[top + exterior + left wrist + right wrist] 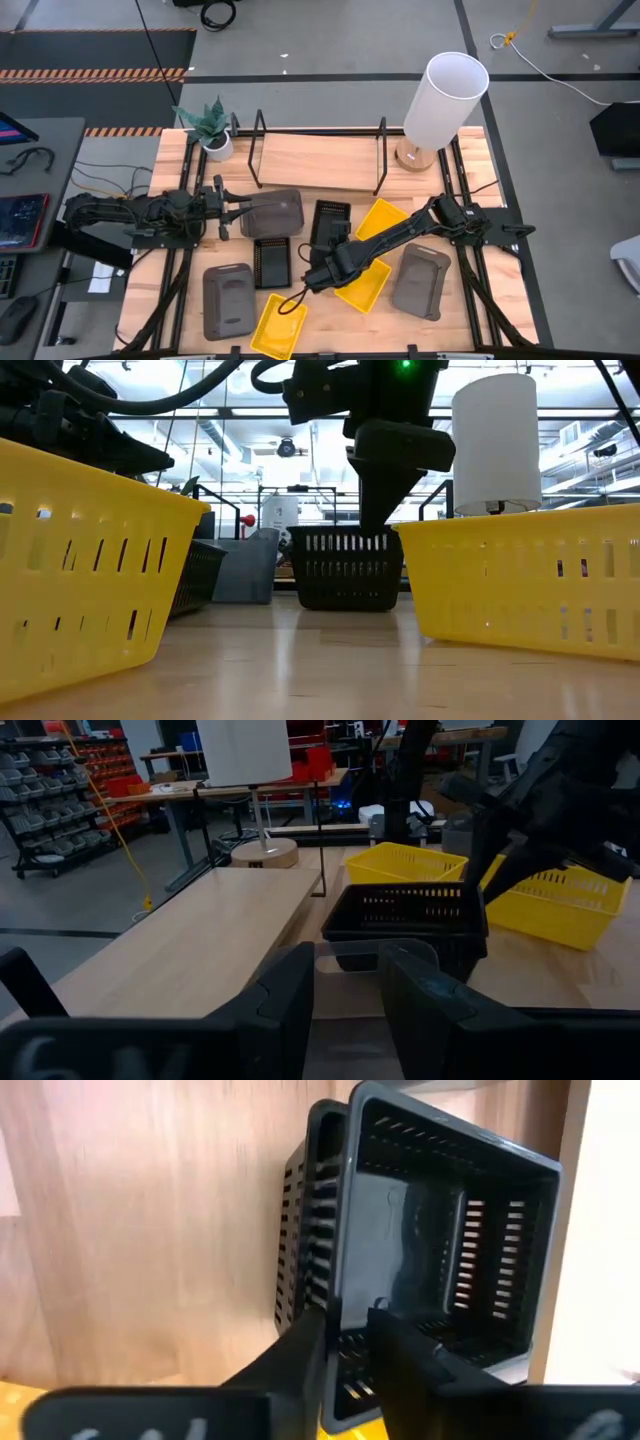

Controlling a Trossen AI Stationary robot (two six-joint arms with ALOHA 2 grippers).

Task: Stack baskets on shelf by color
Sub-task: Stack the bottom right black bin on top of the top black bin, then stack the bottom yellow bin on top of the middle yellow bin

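Black slotted basket point(440, 1250) at mid-worktop: we see the right end effector point(345, 1330) reaching diagonally, fingers narrowly straddling its wall; the left end effector point(243, 208), outstretched, hovers at the grey basket's rim.

White cylindrical lamp point(445, 102) on round wooden base, small potted plant point(212, 128) at table's rear corners.
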